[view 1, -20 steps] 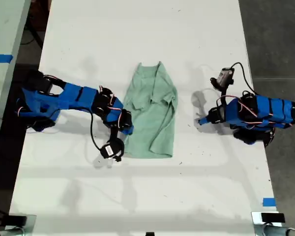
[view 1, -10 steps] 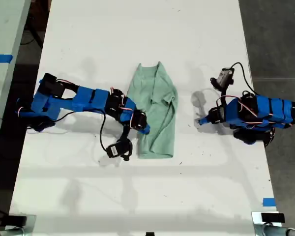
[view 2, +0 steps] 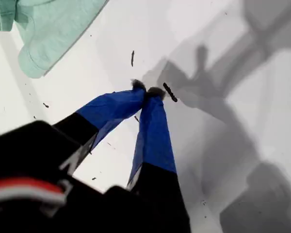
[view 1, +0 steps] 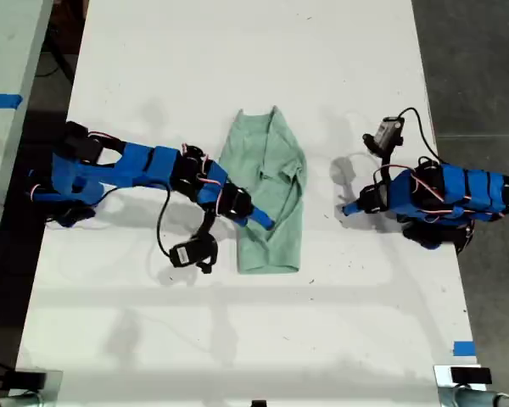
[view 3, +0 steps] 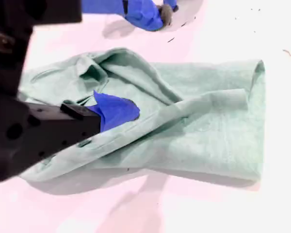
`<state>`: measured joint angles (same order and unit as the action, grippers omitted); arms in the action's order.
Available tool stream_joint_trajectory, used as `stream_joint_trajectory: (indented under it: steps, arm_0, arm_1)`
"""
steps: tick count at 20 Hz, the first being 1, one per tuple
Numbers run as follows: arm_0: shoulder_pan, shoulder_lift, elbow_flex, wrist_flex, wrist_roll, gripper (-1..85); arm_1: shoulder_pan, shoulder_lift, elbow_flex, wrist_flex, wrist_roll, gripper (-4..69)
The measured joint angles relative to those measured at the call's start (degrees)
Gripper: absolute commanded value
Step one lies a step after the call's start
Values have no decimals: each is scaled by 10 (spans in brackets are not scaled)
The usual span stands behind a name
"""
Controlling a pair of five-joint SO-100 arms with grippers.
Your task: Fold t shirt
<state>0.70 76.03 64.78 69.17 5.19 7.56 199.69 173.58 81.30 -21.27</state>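
The pale mint-green t shirt lies wrinkled and lengthwise in the middle of the white table, partly folded over itself. My second gripper reaches in from the exterior view's left and sits over the shirt's lower half. In the second wrist view a blue fingertip rests in a fold of the t shirt, gripping its edge. My first gripper rests on bare table at the exterior view's right, apart from the shirt. Its blue fingers are shut with nothing between them, and a corner of the t shirt shows beyond.
The white table runs well beyond the shirt on all sides. A blue tape mark sits near its front right edge in the exterior view. A second table with blue tape stands at that view's left. Dark floor lies on the right.
My second gripper moved toward the exterior view's right, over the shirt, drawing the shirt's lower left edge inward so the cloth is narrower. The first arm stayed still.
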Motion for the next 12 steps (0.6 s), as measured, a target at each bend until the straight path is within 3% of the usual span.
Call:
stream_joint_trajectory:
  steps: [3,6,8,10,12]
  arm_0:
    - [-18,160,129,28,-42,205]
    - [-47,359,330,9,-79,199]
    - [-66,504,489,-32,-91,142]
    - [-85,664,659,-106,-84,23]
    - [-98,848,823,-158,-83,-1]
  arm_1:
    - [0,0,0,0,-1,22]
    - [0,0,0,0,-1,22]
    - [0,0,0,0,-1,22]
    - [0,0,0,0,-1,22]
    - [0,0,0,0,-1,22]
